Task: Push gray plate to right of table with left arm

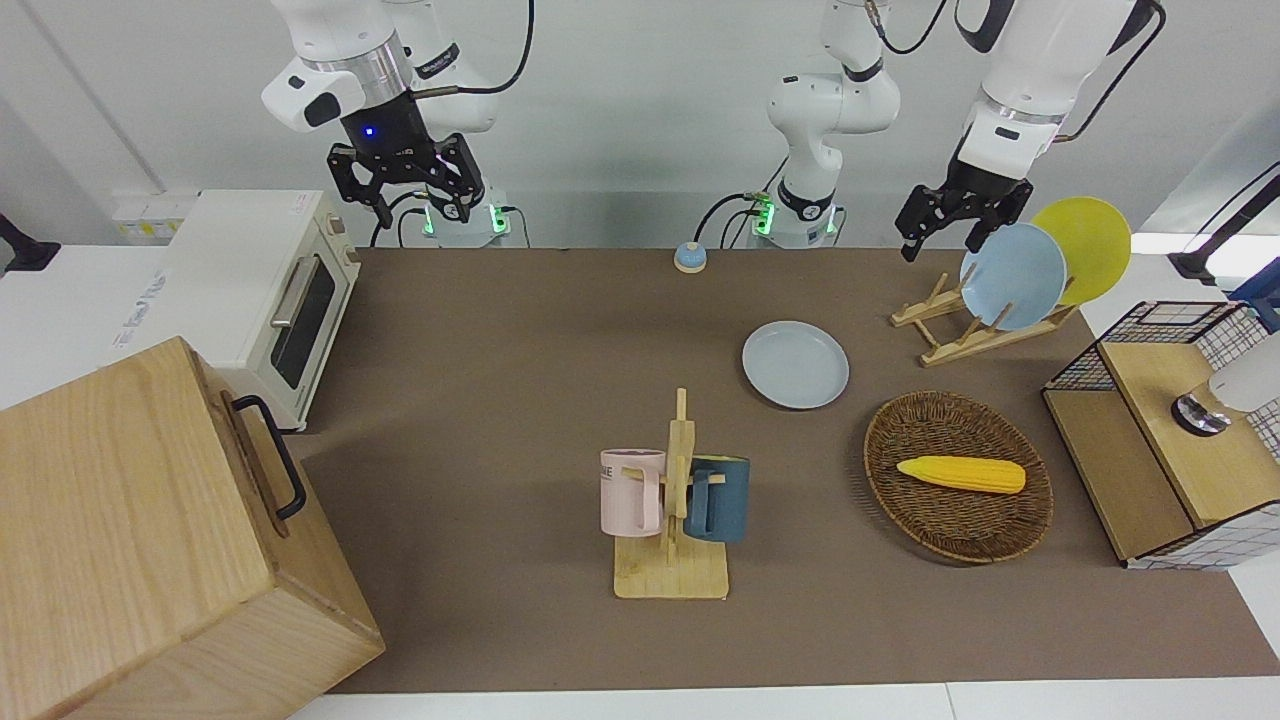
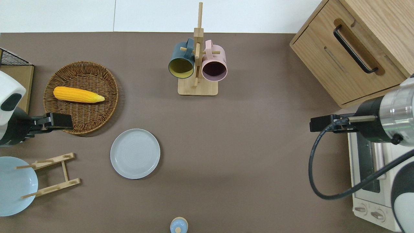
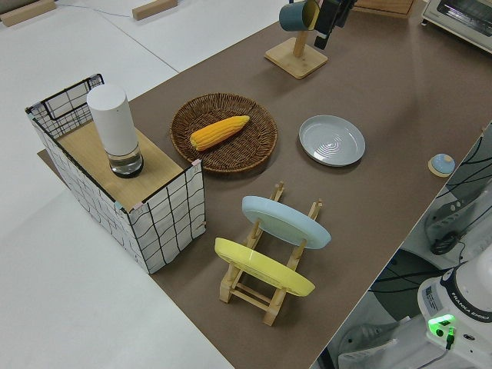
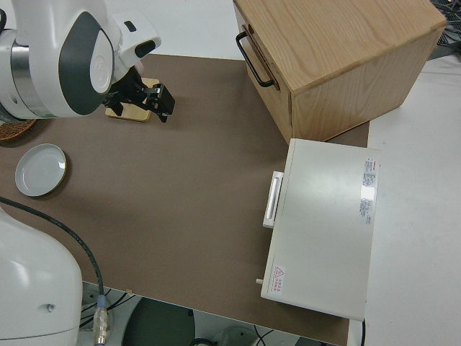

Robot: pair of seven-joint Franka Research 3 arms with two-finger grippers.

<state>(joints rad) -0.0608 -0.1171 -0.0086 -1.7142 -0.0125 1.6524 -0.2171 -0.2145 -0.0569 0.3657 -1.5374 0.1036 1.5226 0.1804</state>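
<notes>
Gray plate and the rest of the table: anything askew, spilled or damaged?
Nothing stands out. The gray plate lies flat and whole on the table; both mugs hang on their stand, and the corn sits in the basket.

The gray plate (image 1: 795,364) (image 2: 135,153) (image 3: 332,141) (image 4: 41,169) is round, shallow and pale gray-blue, with a low raised rim. It lies flat and empty on the brown table (image 1: 480,400) (image 2: 242,145), toward the left arm's end. It sits near a wicker basket (image 2: 81,97), nearer the robots than it, not touching.
</notes>
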